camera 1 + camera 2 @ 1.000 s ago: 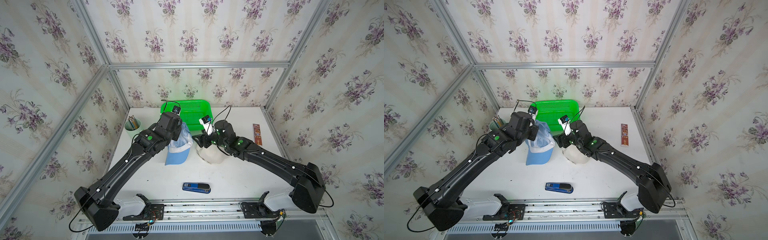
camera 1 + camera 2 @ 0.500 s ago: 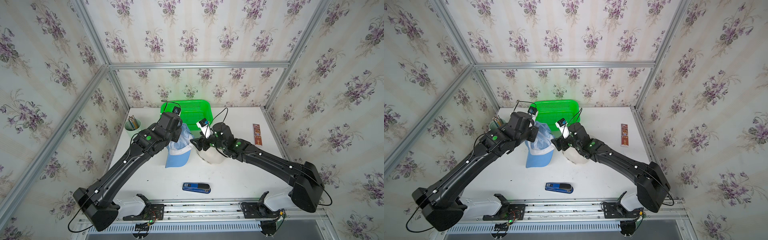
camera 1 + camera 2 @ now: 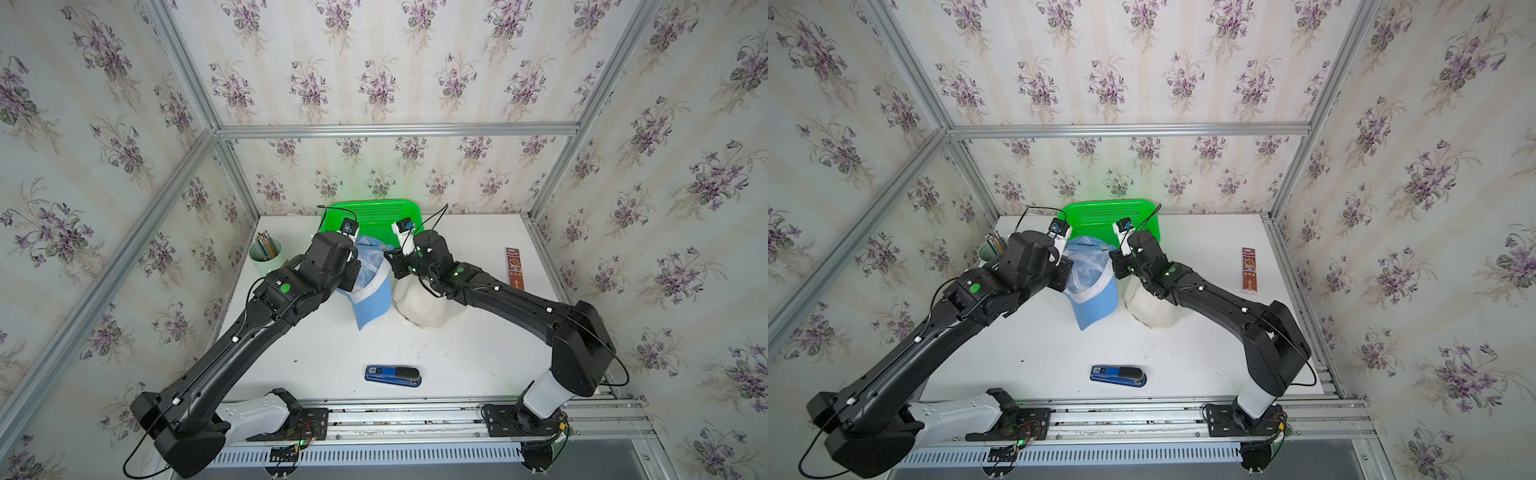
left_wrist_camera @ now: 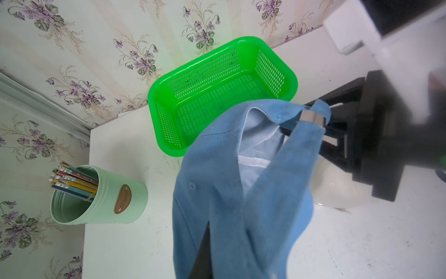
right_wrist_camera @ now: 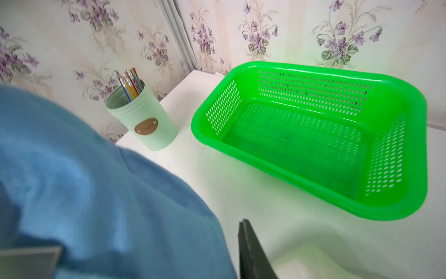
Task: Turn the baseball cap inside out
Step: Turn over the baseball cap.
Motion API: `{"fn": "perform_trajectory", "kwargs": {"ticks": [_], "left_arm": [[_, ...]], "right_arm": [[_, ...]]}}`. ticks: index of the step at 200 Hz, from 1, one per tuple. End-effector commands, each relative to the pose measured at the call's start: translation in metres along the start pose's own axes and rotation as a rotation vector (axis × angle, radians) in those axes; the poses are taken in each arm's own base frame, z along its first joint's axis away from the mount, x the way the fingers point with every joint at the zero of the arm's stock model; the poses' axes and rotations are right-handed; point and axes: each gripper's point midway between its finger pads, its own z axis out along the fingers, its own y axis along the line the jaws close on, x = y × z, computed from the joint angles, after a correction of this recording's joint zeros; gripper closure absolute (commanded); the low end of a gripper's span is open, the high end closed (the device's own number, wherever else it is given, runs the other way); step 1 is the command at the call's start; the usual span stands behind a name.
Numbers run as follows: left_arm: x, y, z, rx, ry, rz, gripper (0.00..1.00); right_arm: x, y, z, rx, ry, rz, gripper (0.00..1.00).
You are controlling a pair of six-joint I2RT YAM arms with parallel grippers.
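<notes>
White table [image 3: 478,353], seen whole only in both top views. Green basket [image 3: 374,212] at the back edge; both wrist views show its perforated walls close up. Blue cap [image 3: 372,301] is held up in front of the basket, between my two claws, with the brim pointing down at the table. I can't tell if the brim tip touches. From above I get the pale lining; the left wrist view adds the back strap and its metal buckle [image 4: 312,119], which shows only small from above. White cloth lump [image 3: 424,309] lies under my right arm, just beside the cap. Mint cup [image 3: 266,262] of pencils at the left edge. Blue stapler [image 3: 392,376] near the front and brown strip [image 3: 514,268] on the right show in the top views only. My left claw [image 3: 352,272] is clenched on the cap's edge. My right claw [image 3: 392,262] is at the strap side; the right wrist view shows its fingers [image 5: 251,251] apart with blue cloth between them, so I can't tell if it is clamped.
</notes>
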Motion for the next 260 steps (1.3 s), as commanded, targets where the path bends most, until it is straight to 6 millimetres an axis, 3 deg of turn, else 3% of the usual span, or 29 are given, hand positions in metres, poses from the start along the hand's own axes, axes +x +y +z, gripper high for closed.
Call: {"fn": "perform_trajectory", "kwargs": {"ticks": [1,26,48,64,84,99,110,122,142,156,171,196,238,260], "left_arm": [[-0.005,0.011,0.0,-0.063,-0.035,-0.045,0.97],[-0.007,0.016,0.005,-0.109,-0.039,-0.048,0.97],[-0.016,0.025,0.005,-0.161,-0.088,-0.075,0.95],[-0.021,0.023,0.008,-0.156,-0.108,-0.114,0.96],[-0.017,0.028,0.012,-0.206,-0.016,-0.138,0.98],[-0.017,0.028,0.016,-0.226,0.03,-0.152,0.98],[-0.018,0.027,0.02,-0.234,0.041,-0.165,0.99],[-0.02,0.026,0.024,-0.229,0.046,-0.179,0.99],[-0.021,0.024,0.028,-0.21,0.081,-0.211,0.99],[-0.023,0.024,0.024,-0.198,0.088,-0.222,0.99],[-0.023,0.02,0.022,-0.169,0.088,-0.235,0.99],[-0.016,0.013,0.01,-0.102,0.088,-0.254,0.99],[-0.003,-0.002,-0.003,0.028,0.07,-0.292,0.99],[-0.004,-0.006,-0.006,0.066,0.048,-0.313,0.99]], "right_arm": [[-0.011,-0.004,-0.001,0.052,-0.068,0.202,0.84],[-0.008,0.027,-0.005,-0.088,-0.088,0.199,0.84],[-0.002,0.026,-0.01,-0.077,-0.06,0.192,0.85],[0.001,0.033,-0.013,-0.103,-0.019,0.168,0.64],[0.006,0.03,-0.03,-0.083,-0.002,0.114,0.49],[0.015,0.025,-0.046,-0.049,0.01,0.066,0.39],[0.02,0.023,-0.057,-0.029,0.012,0.035,0.38],[0.025,0.032,-0.069,-0.035,-0.002,-0.013,0.48],[0.029,0.068,-0.078,-0.129,-0.044,-0.081,0.78],[0.029,0.09,-0.075,-0.165,-0.092,-0.11,0.89],[0.024,0.098,-0.061,-0.189,-0.145,-0.093,0.95],[0.0,0.088,-0.036,-0.115,-0.278,-0.079,1.0],[-0.051,0.082,0.004,-0.183,-0.407,0.007,1.0],[-0.053,0.08,0.041,-0.163,-0.359,0.013,1.0]]}}
